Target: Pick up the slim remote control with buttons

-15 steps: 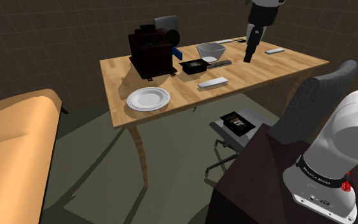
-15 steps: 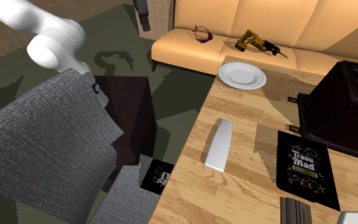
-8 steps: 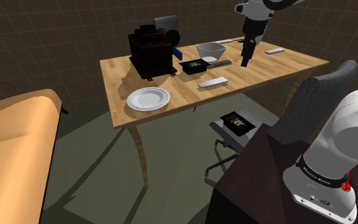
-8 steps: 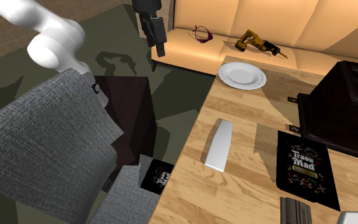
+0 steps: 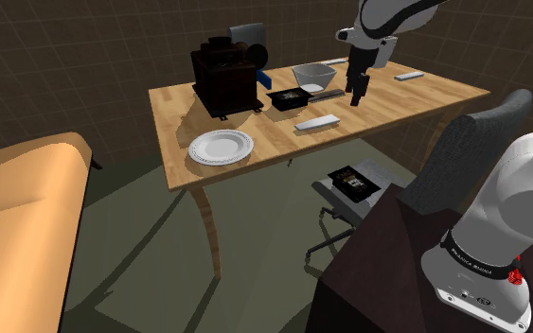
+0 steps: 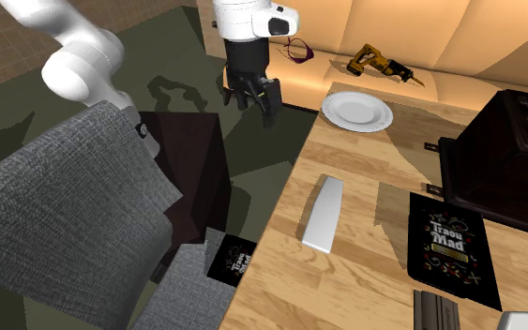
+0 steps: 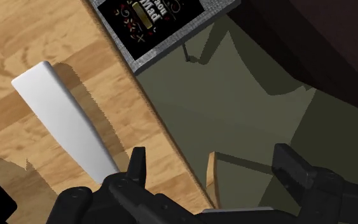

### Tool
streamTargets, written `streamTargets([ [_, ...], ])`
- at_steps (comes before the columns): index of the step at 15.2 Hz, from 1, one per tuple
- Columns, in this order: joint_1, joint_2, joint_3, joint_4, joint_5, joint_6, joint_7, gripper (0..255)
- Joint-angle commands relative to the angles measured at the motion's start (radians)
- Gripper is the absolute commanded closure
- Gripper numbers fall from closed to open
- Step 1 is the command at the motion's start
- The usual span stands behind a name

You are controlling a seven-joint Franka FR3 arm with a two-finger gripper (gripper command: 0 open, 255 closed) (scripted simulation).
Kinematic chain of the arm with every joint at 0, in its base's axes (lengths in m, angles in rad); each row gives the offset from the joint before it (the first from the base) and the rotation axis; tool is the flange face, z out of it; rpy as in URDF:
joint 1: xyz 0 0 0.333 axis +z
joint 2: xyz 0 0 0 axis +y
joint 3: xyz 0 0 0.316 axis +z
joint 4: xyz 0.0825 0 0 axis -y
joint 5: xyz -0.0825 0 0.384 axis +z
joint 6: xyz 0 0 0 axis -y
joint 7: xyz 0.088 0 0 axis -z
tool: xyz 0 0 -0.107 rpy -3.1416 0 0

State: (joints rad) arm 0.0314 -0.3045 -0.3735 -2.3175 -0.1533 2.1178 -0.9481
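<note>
One slim white remote [image 6: 323, 214] lies flat near the bench [image 6: 365, 272] edge. It points six to twelve o'clock in the second exterior view. The tool [image 6: 257, 109] hangs released at its eleven o'clock.

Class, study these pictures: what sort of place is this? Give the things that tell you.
Most likely a living room in a house: a tan sofa along one side, a wooden table bearing a white plate, and a grey upholstered chair.
</note>
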Motion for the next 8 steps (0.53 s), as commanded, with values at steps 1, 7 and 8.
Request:
streamTargets([
  [1,0.013,0.088,-0.039,0.046,0.03,0.034,-0.098,0],
  [7,0.018,0.359,-0.101,0.213,0.176,0.093,-0.39,0],
  [8,0.012,0.405,-0.102,0.246,0.204,0.097,-0.437,0],
])
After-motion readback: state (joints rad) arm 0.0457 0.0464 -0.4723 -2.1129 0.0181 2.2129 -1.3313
